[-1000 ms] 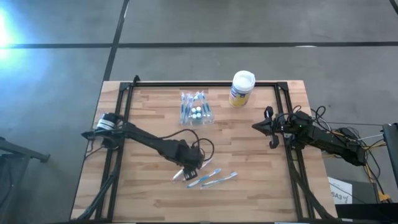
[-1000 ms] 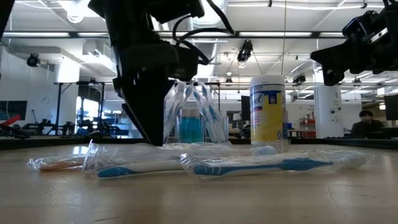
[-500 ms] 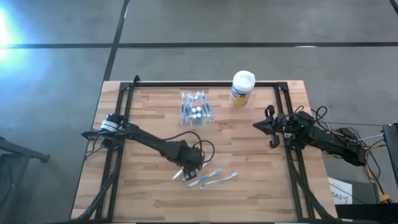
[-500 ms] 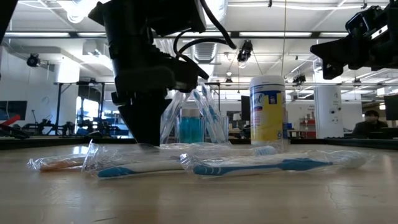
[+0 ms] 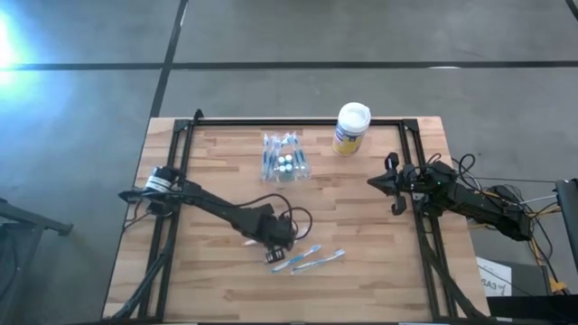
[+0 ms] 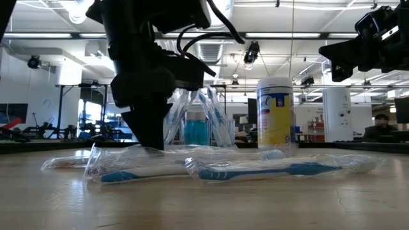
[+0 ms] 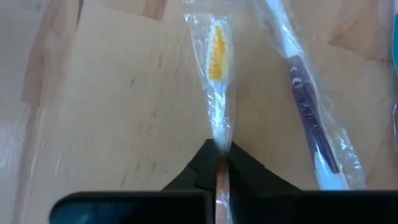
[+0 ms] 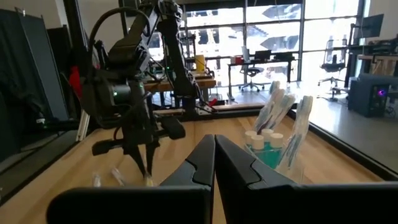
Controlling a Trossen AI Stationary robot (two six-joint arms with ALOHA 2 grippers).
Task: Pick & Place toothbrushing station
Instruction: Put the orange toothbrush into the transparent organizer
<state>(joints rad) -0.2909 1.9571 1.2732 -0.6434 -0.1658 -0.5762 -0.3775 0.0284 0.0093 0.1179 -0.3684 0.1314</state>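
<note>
The toothbrushing station (image 5: 285, 159), a see-through holder with wrapped brushes and white-capped bottles, stands on its base at the table's far middle (image 6: 195, 126) (image 8: 273, 138). Nearer the front edge lie four wrapped toothbrushes: two blue ones (image 5: 309, 261) (image 6: 268, 170), one with a purple handle and one with orange bristles (image 7: 217, 43) (image 6: 64, 163). My left gripper (image 5: 276, 254) (image 6: 148, 142) points steeply down and is shut on the orange-bristled one. My right gripper (image 5: 383, 183) (image 8: 214, 157) hovers shut at the table's right edge, with nothing in it. My left gripper pinches the wrapped orange-bristled toothbrush between its two fingers at the neck (image 7: 219, 138), just behind the bristle head. The fingers come from above, pointing steeply down, and lie across the brush. The brush lies flat on the table, its bristle end (image 6: 64, 163) sticking out past the fingers.
A yellow-and-blue canister with a white lid (image 5: 351, 127) (image 6: 276, 121) stands at the far right of the table. A black frame (image 5: 298, 123) runs along the table's edges. Bare wood (image 5: 361, 208) lies between the brushes and my right arm.
My left gripper has sunk a little onto the toothbrushes and has shut on the orange-bristled one. That brush has shifted slightly back at its left end, away from the others, and still lies flat.
</note>
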